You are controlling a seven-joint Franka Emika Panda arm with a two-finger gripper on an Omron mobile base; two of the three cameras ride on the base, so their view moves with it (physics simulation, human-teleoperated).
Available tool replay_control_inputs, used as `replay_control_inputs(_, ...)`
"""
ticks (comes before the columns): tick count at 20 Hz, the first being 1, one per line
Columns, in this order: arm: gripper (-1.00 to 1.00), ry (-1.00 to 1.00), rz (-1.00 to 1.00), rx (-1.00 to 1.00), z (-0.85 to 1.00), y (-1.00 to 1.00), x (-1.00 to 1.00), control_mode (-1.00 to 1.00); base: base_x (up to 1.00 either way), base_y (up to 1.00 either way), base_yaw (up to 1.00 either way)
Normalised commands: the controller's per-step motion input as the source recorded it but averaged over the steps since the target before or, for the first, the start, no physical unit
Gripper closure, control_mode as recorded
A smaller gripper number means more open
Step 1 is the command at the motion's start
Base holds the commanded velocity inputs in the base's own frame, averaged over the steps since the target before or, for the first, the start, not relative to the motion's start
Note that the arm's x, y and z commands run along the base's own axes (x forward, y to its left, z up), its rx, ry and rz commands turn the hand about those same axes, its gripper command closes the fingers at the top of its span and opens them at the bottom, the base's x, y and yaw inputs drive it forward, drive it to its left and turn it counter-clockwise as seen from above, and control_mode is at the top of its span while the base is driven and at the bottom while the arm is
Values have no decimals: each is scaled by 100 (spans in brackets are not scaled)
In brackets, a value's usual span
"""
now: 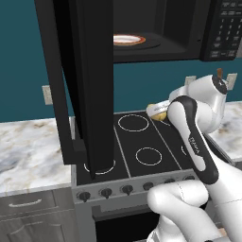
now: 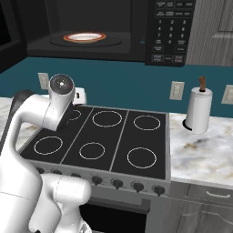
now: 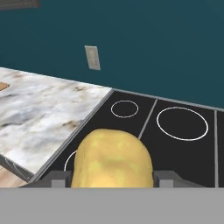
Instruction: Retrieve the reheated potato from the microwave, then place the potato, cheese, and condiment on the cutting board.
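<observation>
Hand view has the potato [image 3: 112,158] pressed close against the lens, a pale-yellow rounded lump seated between the two dark fingertips [image 3: 60,178] of the tool [image 3: 112,180]. The jaws stand closed in on its flanks, one tip at each side, so the tool has hold of it. In the left base view the same lump shows as a sliver of yellow [image 1: 159,115] at the tool's end, held in the air above the back of the stovetop [image 1: 142,142] and apart from its surface.

Above and behind the tool, the microwave [image 1: 156,28] hangs with its door [image 1: 85,80] swung wide. Inside, a white plate [image 2: 84,37] with an orange rim lies bare on the turntable. Judging by this, the retrieval step is done and the carry to the cutting board is in hand.

Past the tool, in the direction it faces, the marble counter [image 3: 39,113] runs alongside the stovetop. A small light-brown corner [image 3: 3,85] at the far edge of that counter may be the cutting board, though too little of it shows to be sure. The cheese and the condiment are not placed by what can be seen.

The next move seems to call for swinging the tool further out over that counter, keeping the grip firm on a smooth round load, and staying clear of the open door, which hangs low over the stovetop's near corner.
</observation>
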Motion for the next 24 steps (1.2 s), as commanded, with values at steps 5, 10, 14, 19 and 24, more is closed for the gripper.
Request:
replay_control_inputs(5,100,0,0,0,0,0,0,100,0,0,0)
replay_control_inputs(10,100,0,0,0,0,0,0,100,0,0,0)
replay_control_inputs(14,100,0,0,0,0,0,0,100,-4,0,0)
replay_control_inputs(19,100,0,0,0,0,0,0,100,-41,0,5)
replay_control_inputs(24,100,0,0,0,0,0,0,100,-67,0,5)
